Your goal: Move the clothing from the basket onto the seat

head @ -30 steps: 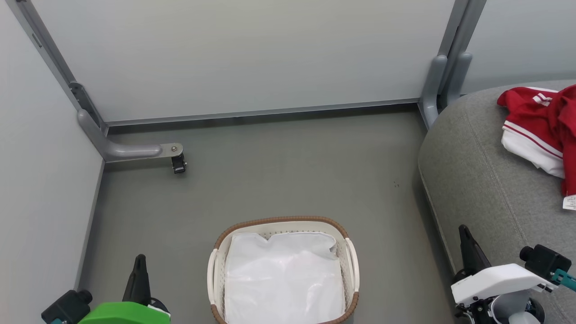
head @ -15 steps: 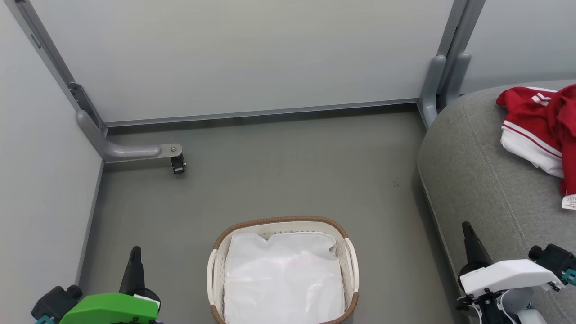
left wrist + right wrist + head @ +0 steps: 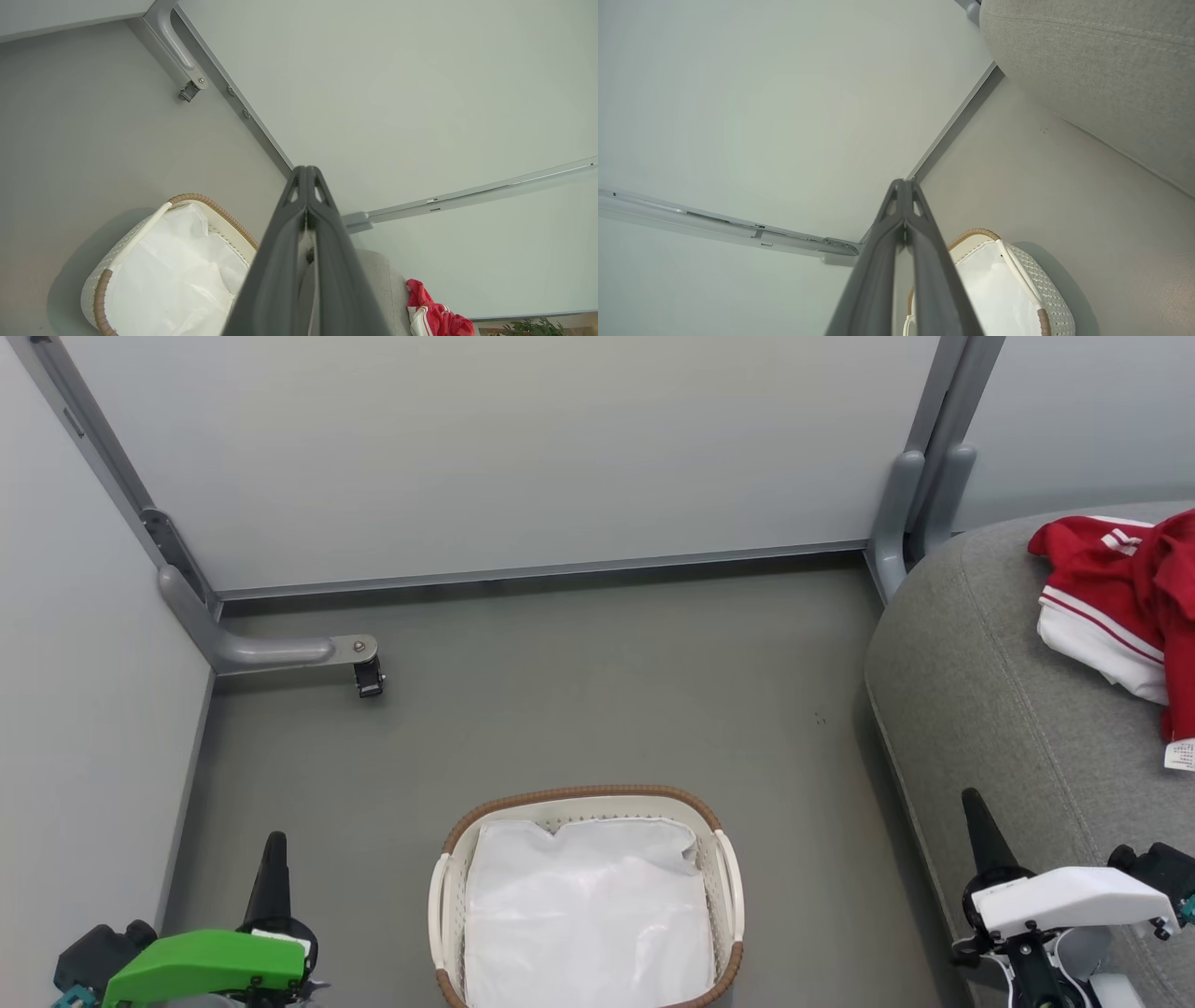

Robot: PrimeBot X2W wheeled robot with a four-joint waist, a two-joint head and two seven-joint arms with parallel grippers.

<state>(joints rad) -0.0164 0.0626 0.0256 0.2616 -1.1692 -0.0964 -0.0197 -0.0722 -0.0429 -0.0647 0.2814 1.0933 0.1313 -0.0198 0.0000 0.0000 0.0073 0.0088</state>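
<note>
The red clothing (image 3: 1125, 602) with white panels lies bunched on the grey seat (image 3: 990, 709) at the right; its edge shows as the clothing (image 3: 432, 317) in the left wrist view. The cream basket (image 3: 588, 803) with its brown rim stands on the floor at bottom centre, holding just its white liner (image 3: 588, 915). My left gripper (image 3: 274, 845) is shut at the lower left, left of the basket, nothing held. My right gripper (image 3: 974, 800) is shut at the lower right, over the seat's front edge, nothing held. Both wrist views show fingers pressed together: left gripper (image 3: 306, 175), right gripper (image 3: 903, 186).
Pale partition walls (image 3: 504, 448) close in the back and left. A grey bracket foot with a small caster (image 3: 369, 677) juts onto the floor at the back left. A grey post (image 3: 901, 513) stands beside the seat's far corner. Grey floor (image 3: 597, 691) lies beyond the basket.
Both grippers have moved slightly away from the bottom edge, the left slightly leftward, the right slightly rightward. Basket, clothing and seat have not moved.
</note>
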